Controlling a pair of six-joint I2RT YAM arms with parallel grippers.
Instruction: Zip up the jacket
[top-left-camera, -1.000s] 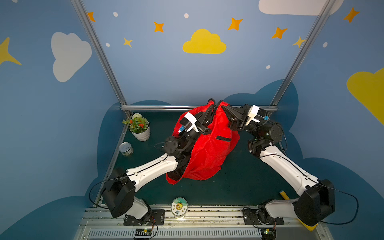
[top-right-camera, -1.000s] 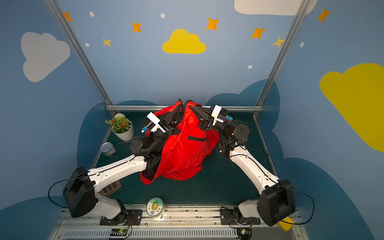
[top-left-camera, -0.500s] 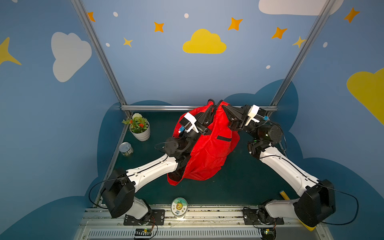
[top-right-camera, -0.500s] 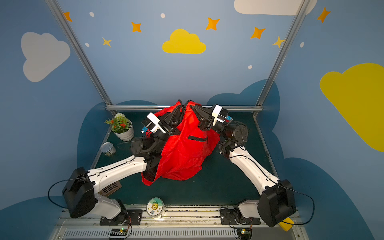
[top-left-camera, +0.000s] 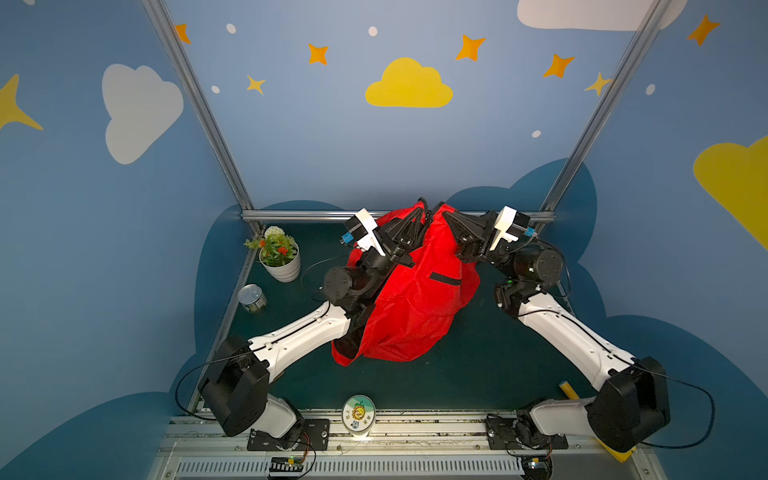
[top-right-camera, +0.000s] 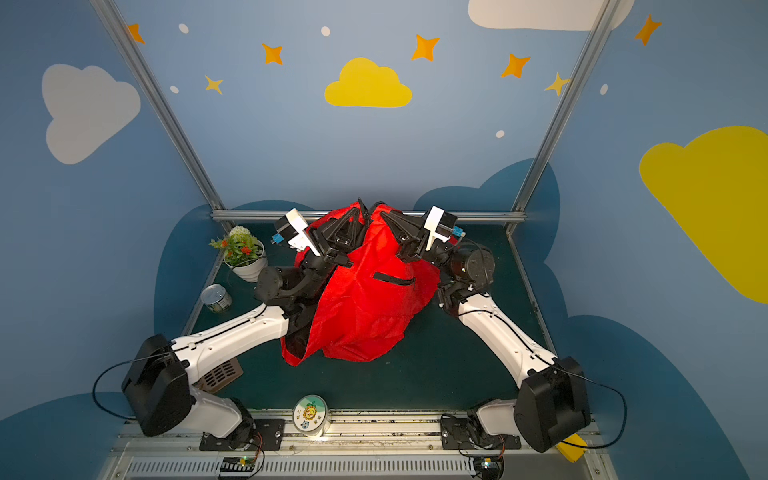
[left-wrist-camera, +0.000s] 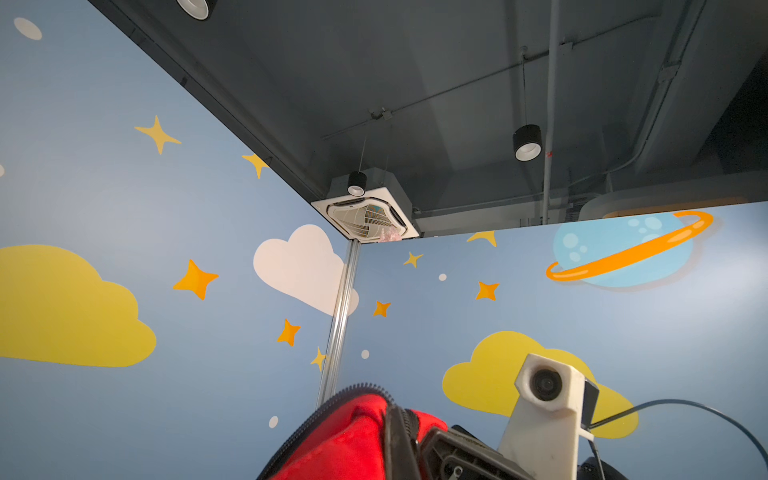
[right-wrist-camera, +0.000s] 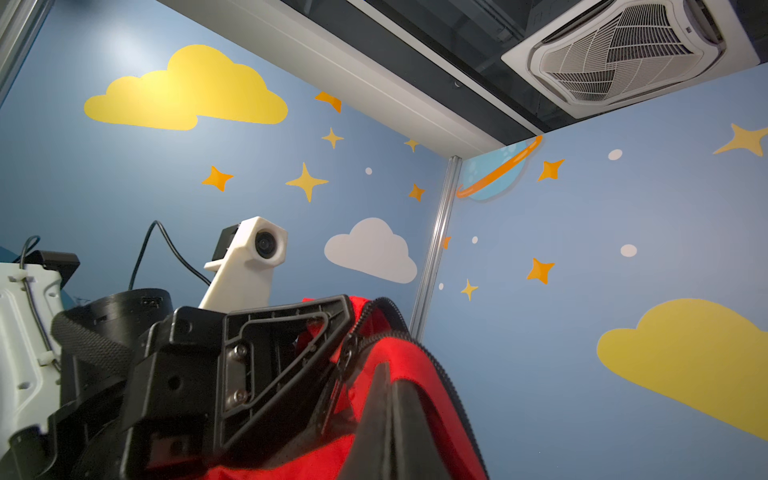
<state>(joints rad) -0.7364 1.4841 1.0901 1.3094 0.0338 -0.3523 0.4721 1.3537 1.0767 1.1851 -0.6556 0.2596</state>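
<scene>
The red jacket (top-left-camera: 411, 307) (top-right-camera: 365, 303) hangs bunched over the dark green table, lifted at its top near the back rail. My left gripper (top-left-camera: 420, 208) (top-right-camera: 360, 208) and right gripper (top-left-camera: 441, 210) (top-right-camera: 380, 210) are there a little apart, each shut on a black zipper edge. In the left wrist view my left gripper (left-wrist-camera: 399, 419) pinches the toothed zipper tape (left-wrist-camera: 357, 388) over red fabric (left-wrist-camera: 349, 444). In the right wrist view my right gripper (right-wrist-camera: 392, 390) is shut on the red fabric (right-wrist-camera: 419, 365). A zipper pull (right-wrist-camera: 345, 361) hangs beside it. The lower hem rests on the table.
A potted plant (top-left-camera: 277, 255) and a tin can (top-left-camera: 252, 298) stand at the left edge. A round tub (top-left-camera: 358, 413) sits at the front middle and a yellow item (top-left-camera: 567, 388) at the front right. The metal back rail (top-left-camera: 311, 216) runs just behind the grippers.
My left wrist and gripper have tilted to the left, while my right arm stays nearly still; the hanging fabric and its lower hem have shifted slightly.
</scene>
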